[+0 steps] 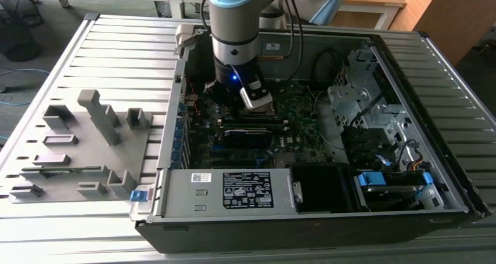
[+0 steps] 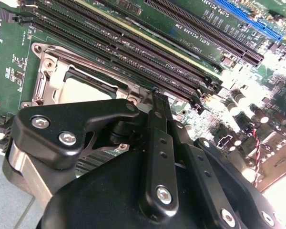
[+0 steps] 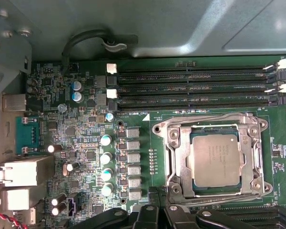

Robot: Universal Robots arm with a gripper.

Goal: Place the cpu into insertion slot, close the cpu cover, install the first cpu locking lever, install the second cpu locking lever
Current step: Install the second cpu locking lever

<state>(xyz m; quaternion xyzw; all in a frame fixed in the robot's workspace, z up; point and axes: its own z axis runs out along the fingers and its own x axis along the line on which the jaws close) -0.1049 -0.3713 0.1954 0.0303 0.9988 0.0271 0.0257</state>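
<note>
In the exterior view my gripper point(image 1: 256, 98) is down inside the open computer case point(image 1: 434, 177), centre frame, over the motherboard point(image 1: 298, 98); the case lies on a slatted metal table point(image 1: 116, 49) in a workshop.

In the second wrist view, the cpu cover point(image 2: 55, 71) lies closed at left, just above the black finger linkage. The fingers are fully shut, and they hold nothing.

In the first wrist view, the cpu point(image 3: 215, 161) sits seated in the insertion slot point(image 3: 174, 148), lower right. It's light, stiff, with fragile contacts; I'd judge edges only.
</note>
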